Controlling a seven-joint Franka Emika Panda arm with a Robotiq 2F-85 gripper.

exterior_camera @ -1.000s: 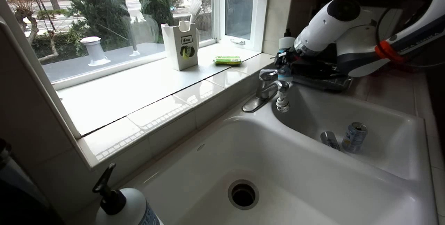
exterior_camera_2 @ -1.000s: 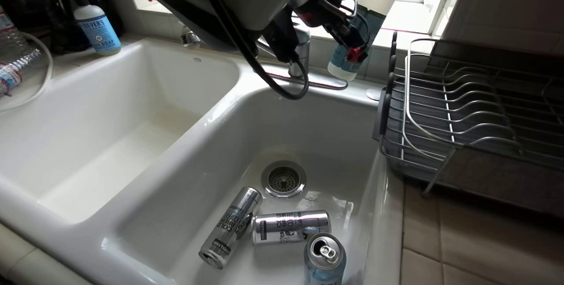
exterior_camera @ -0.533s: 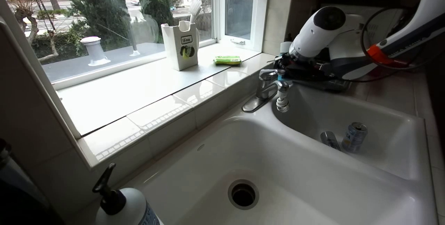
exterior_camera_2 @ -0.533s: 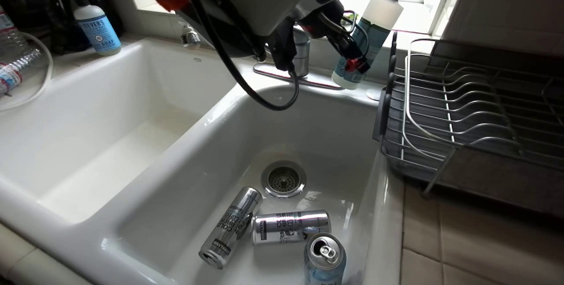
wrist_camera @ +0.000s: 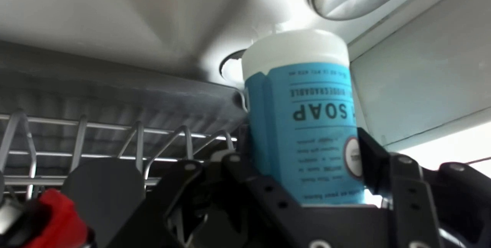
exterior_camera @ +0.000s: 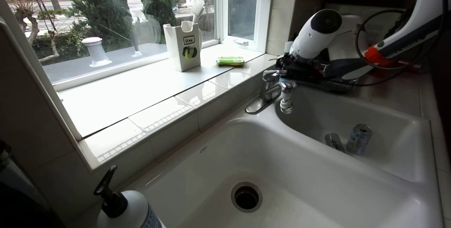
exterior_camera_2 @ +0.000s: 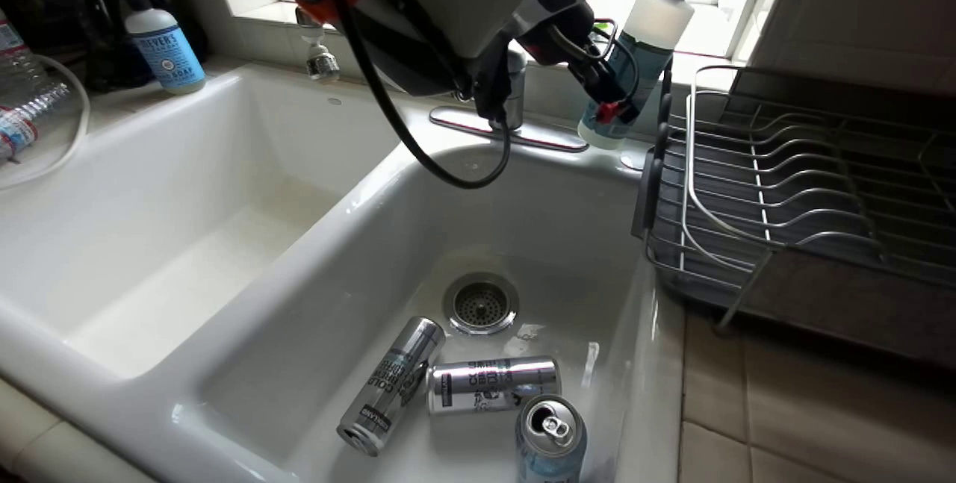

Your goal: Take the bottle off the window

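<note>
Wrist view, and the gripper [wrist_camera: 305,142] has the soap bottle [wrist_camera: 305,119] pinched on both flanks of its blue label! Look at it in an exterior view: tilted, pump end uppermost, base at the back of the double sink [exterior_camera_2: 328,225], between faucet [exterior_camera_2: 515,102] and dish rack [exterior_camera_2: 792,169], with the window [exterior_camera: 135,13] beyond. Resting on that surface or lifted? Can't tell. I'd call this the carry: grip secured, bottle seemingly off the window sill [exterior_camera: 141,87], set-down not yet made. Next, I reckon, it wants righting, a clear path past faucet and rack, then a flat landing before any release.

Out to the containers: the basin [exterior_camera_2: 545,214] by the rack has two silver cold brew coffee cans [exterior_camera_2: 392,387] lying down, a drink can [exterior_camera_2: 551,438] upright near them. Over on the sill, a white carton-shaped holder [exterior_camera: 182,50] shows a brush [exterior_camera: 198,8] above its rim, green packet [exterior_camera: 230,61] just beside.
</note>
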